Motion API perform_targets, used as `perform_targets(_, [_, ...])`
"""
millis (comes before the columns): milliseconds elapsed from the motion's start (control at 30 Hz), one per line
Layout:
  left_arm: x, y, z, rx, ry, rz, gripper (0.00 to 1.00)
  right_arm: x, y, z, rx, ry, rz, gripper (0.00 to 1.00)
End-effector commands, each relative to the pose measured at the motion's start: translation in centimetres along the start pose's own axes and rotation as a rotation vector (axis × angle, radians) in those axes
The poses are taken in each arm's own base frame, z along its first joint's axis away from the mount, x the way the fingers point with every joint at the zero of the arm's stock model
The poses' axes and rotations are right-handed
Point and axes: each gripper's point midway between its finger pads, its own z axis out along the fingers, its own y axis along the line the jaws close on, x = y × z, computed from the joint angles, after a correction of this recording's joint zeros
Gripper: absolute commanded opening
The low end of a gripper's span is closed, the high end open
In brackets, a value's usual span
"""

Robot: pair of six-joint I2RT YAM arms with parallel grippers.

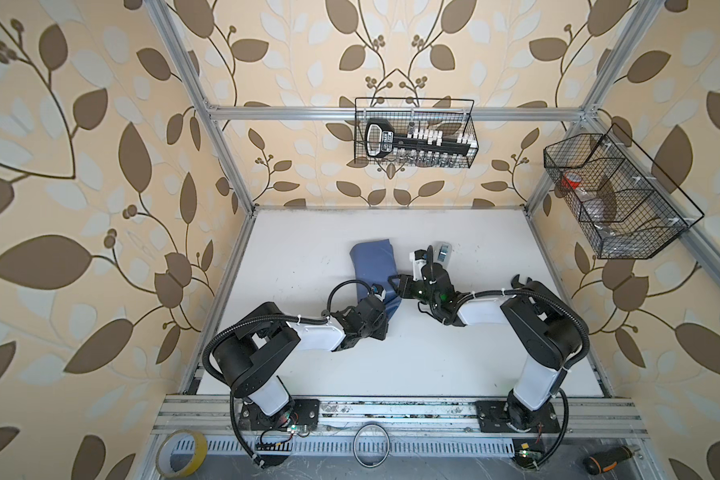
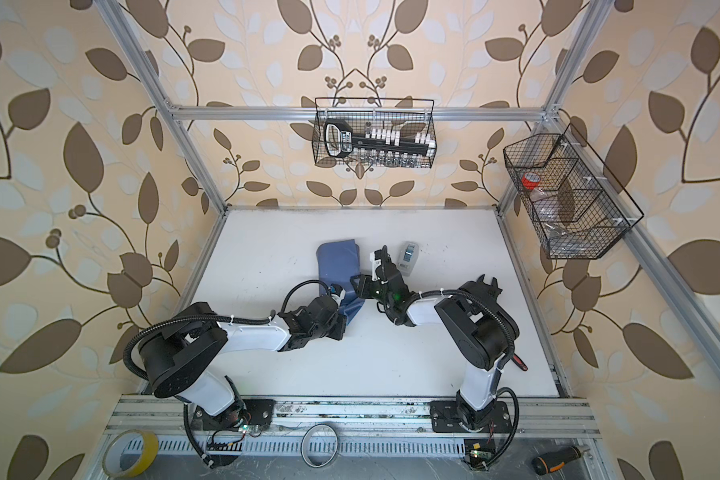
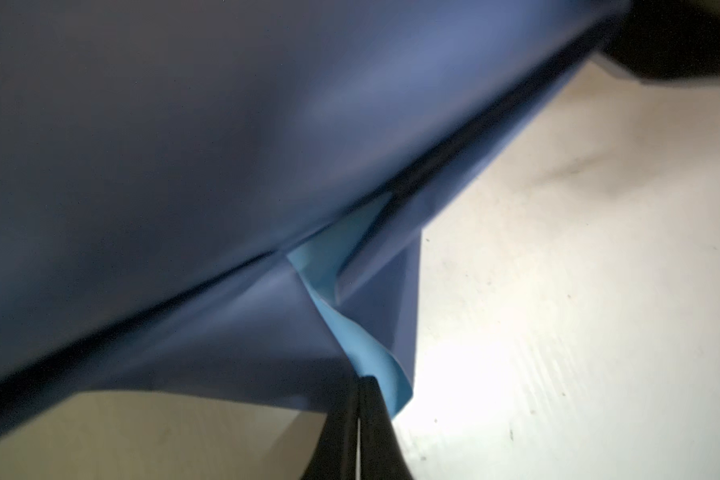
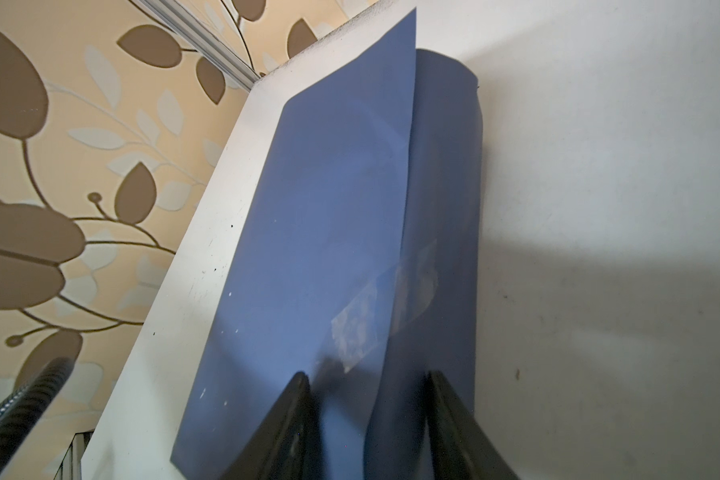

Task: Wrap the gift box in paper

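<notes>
The paper (image 1: 373,266) lies folded over itself at the back middle of the table (image 1: 308,374), dark side out, with a strip of clear tape (image 4: 375,316) across its seam. The gift box is out of sight, presumably inside.

The left gripper (image 3: 360,399) is pressed together on the near corner, where the light underside curls out. Too hard a pull there could tear the thin sheet or peel the tape, and slack would leave the end baggy.

The right gripper (image 4: 366,376), fingers apart, stands over the near end by the seam. Both arms reach inward, forearms low.
</notes>
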Motion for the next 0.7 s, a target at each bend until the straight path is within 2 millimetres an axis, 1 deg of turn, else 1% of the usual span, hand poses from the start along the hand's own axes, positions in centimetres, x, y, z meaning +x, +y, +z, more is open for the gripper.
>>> perform_targets(0, [-0.1, 3.1, 0.1, -0.106, 0.028, -0.044, 0.08, 4.8, -2.9, 0.2, 0.087, 0.148, 0.015, 0.46])
perform_targets(133, [-1.2, 3.9, 0.3, -0.121, 0.009, -0.079, 0.08, 4.6, -3.0, 0.1, 0.088, 0.144, 0.012, 0.46])
perform_targets(267, [-1.8, 5.1, 0.3, -0.167, -0.006, -0.102, 0.08, 4.6, -3.0, 0.1, 0.089, 0.145, 0.015, 0.46])
perform_targets(333, [-1.7, 5.7, 0.3, -0.19, -0.009, -0.115, 0.09, 4.6, -3.0, 0.1, 0.087, 0.144, 0.012, 0.46])
perform_targets(400, [-1.5, 5.7, 0.5, -0.187, -0.005, -0.12, 0.11, 4.6, -2.9, 0.1, 0.086, 0.145, 0.012, 0.46])
perform_targets(500, [-1.5, 5.0, 0.2, -0.141, -0.01, -0.137, 0.18, 4.5, -3.0, 0.0, 0.086, 0.144, 0.013, 0.46])
perform_targets(567, [-2.0, 4.2, -0.5, -0.096, -0.027, -0.146, 0.28, 4.5, -3.0, 0.0, 0.086, 0.144, 0.015, 0.46])
perform_targets(667, [-3.2, 2.7, -2.2, -0.02, -0.06, -0.147, 0.43, 4.1, -2.7, -0.1, 0.075, 0.136, 0.018, 0.46])
